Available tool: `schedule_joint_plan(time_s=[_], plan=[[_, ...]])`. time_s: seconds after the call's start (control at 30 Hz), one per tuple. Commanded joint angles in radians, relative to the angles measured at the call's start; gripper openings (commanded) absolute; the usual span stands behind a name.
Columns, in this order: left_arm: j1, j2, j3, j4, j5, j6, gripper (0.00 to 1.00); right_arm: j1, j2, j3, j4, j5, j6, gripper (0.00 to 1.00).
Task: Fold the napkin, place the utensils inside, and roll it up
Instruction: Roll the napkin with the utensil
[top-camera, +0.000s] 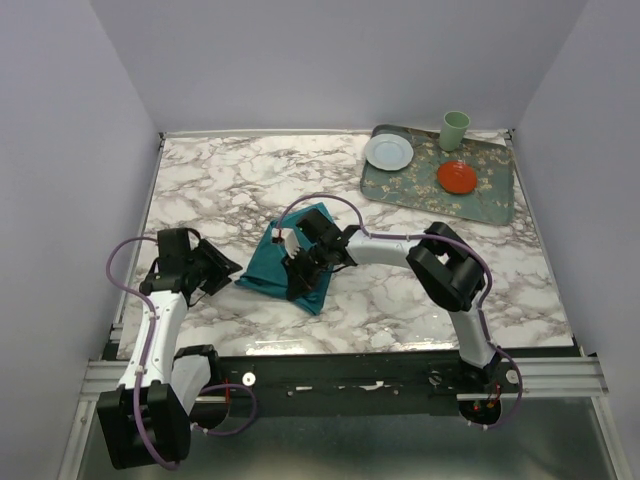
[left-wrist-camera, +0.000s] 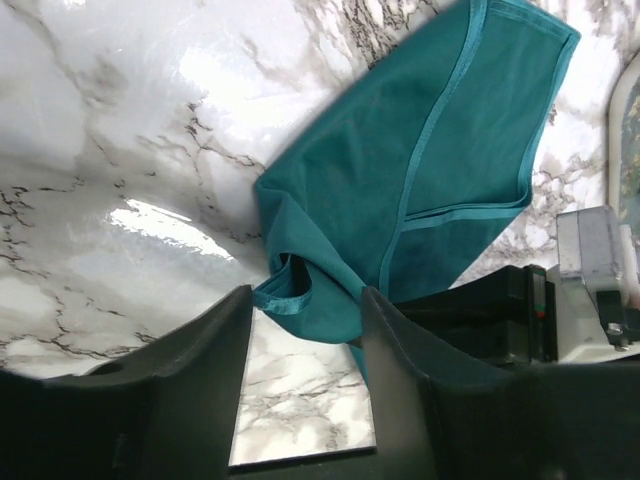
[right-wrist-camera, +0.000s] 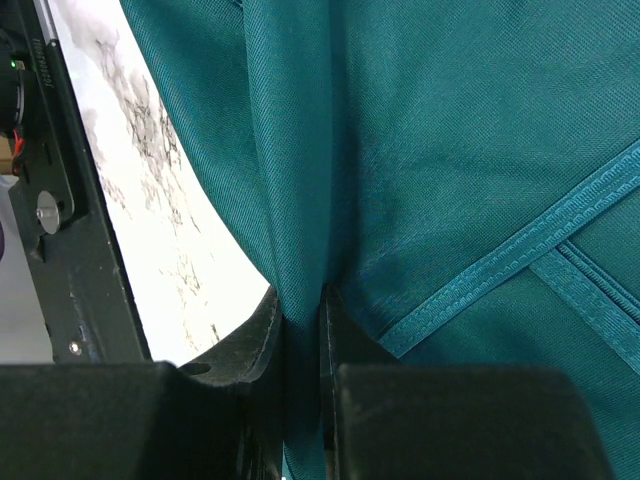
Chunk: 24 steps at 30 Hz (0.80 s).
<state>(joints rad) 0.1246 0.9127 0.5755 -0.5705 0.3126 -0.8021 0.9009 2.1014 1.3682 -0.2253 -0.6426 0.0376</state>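
The right gripper (right-wrist-camera: 300, 330) is pressed down onto the napkin (right-wrist-camera: 430, 160). Its two fingers (right-wrist-camera: 255, 335) are almost together and pinch a raised fold of the teal cloth between them. The fold runs straight away from the fingertips, and a stitched hem crosses just to their right. From above, that gripper (top-camera: 302, 280) sits on the near half of the napkin (top-camera: 262, 268), which lies folded and a little bunched on the marble table (top-camera: 220, 190).

The left gripper (left-wrist-camera: 305, 300) is wide apart and holds nothing. One folded corner of the napkin (left-wrist-camera: 420, 170) reaches in between its fingertips (left-wrist-camera: 225, 320), but I can't tell whether it touches either one. The rest of the cloth spreads away ahead of it and to its right. From above, this gripper (top-camera: 228, 266) hangs just beside the napkin's left corner.

Well beyond the right gripper and off to its right is a patterned tray (top-camera: 492, 195) carrying a pale plate (top-camera: 388, 152), a green cup (top-camera: 454, 130) and a red dish (top-camera: 456, 177).
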Motion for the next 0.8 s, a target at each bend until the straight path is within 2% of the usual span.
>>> schedule_joint_plan(time_s=[0.0,0.17,0.23,0.3,0.47,0.67,0.77], plan=[[0.006,-0.043,-0.008,-0.006,0.033,0.007,0.44,-0.010,0.065,-0.043,-0.051,0.018,0.004,0.10],[0.006,-0.052,-0.026,-0.017,0.059,-0.020,0.43,-0.008,0.062,-0.037,-0.054,0.024,-0.001,0.10],[0.006,-0.046,-0.029,-0.022,0.049,-0.022,0.56,-0.008,0.060,-0.038,-0.054,0.026,-0.002,0.10],[0.006,-0.029,-0.025,-0.029,0.048,-0.014,0.58,-0.008,0.059,-0.040,-0.054,0.026,-0.002,0.10],[0.004,-0.012,-0.040,-0.012,0.060,-0.017,0.54,-0.010,0.060,-0.041,-0.054,0.024,-0.002,0.10],[-0.005,0.028,-0.057,0.050,0.086,-0.032,0.42,-0.008,0.055,-0.041,-0.052,0.026,-0.004,0.10],[-0.014,0.051,-0.057,0.075,0.091,-0.034,0.38,-0.008,0.055,-0.043,-0.052,0.027,-0.005,0.10]])
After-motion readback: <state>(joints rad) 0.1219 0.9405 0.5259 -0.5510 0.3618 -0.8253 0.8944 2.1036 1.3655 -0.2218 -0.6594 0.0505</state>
